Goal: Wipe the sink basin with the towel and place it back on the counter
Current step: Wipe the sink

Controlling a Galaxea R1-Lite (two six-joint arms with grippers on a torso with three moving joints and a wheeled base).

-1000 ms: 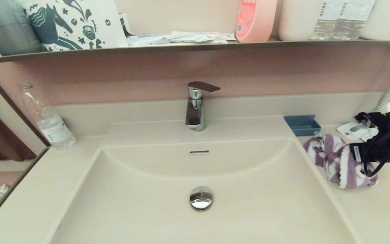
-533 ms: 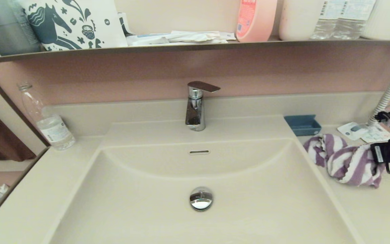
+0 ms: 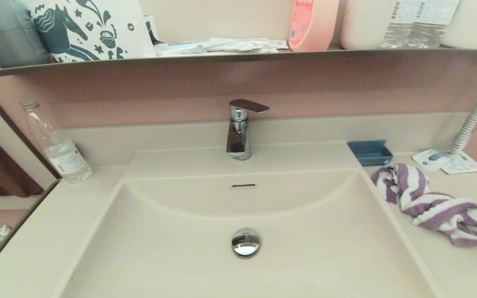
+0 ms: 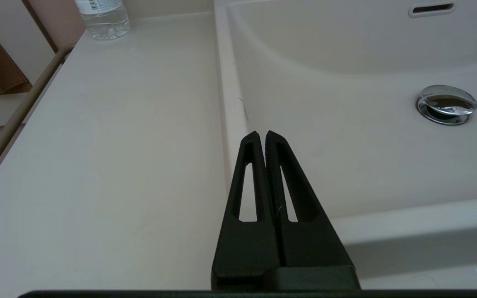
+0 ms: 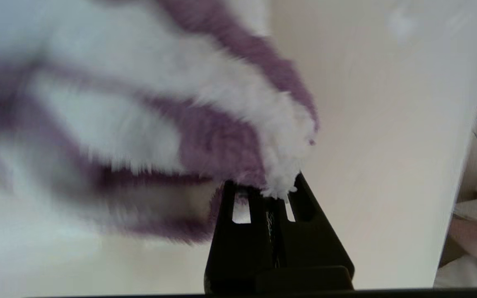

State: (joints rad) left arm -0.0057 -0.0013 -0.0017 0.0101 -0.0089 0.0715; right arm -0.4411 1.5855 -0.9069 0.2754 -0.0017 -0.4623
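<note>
The purple-and-white striped towel (image 3: 433, 203) lies on the counter (image 3: 462, 265) to the right of the sink basin (image 3: 238, 269), drawn out in a long strip toward the right edge. My right gripper (image 5: 268, 190) is shut on the towel's (image 5: 139, 124) end just above the counter (image 5: 367, 145); in the head view it is almost wholly past the right edge. My left gripper (image 4: 262, 133) is shut and empty, and hangs over the basin's left rim near the front. The basin (image 4: 346, 145) holds only its chrome drain plug (image 3: 246, 242).
A chrome faucet (image 3: 239, 130) stands behind the basin. A small blue tray (image 3: 370, 152) and paper cards (image 3: 445, 161) lie behind the towel, and a ribbed hose (image 3: 476, 116) rises at far right. A water bottle (image 3: 60, 149) stands on the left counter. Overhead runs a loaded shelf (image 3: 238, 58).
My right gripper has moved right, nearly out of the head view, dragging one end of the towel with it. The bunched towel has stretched out along the counter.
</note>
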